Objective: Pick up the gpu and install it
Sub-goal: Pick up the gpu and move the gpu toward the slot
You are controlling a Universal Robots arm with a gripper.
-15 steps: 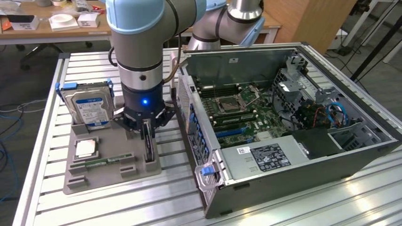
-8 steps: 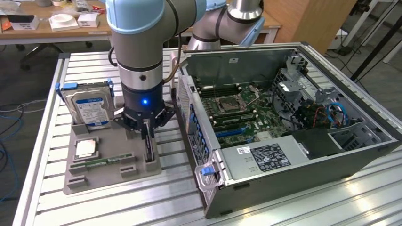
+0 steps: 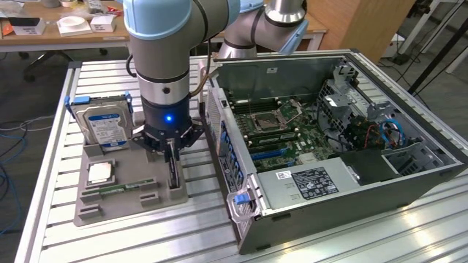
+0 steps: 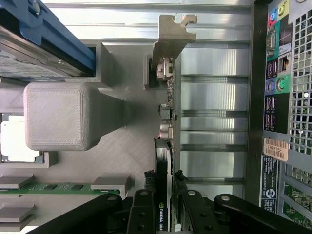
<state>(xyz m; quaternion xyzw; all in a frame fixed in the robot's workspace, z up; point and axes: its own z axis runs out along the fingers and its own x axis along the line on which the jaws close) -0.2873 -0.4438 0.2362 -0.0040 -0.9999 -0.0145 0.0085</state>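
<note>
arm [image 3: 164, 49] plumb, pincer [image 4: 164, 207] clamps upright gpu [image 4: 164, 161].

Exterior view: gpu [image 3: 174, 175] on edge in grey tray [image 3: 124, 204], upper part hidden behind gripper [image 3: 172, 159]. Top of arm [image 3: 164, 49] cut off above the tray. Wrist view: gpu's gripped end runs out of frame. On computer case [image 4: 297, 122] beside the tray, sticker [image 4: 275, 147] print too small to read.

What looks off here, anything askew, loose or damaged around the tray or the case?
Nothing stands out. The gpu stands upright on edge in its slot in the tray, square in the gripper, which is closed on it. The hard drive sits upright in its holder, and the open case shows no visible damage.
</note>
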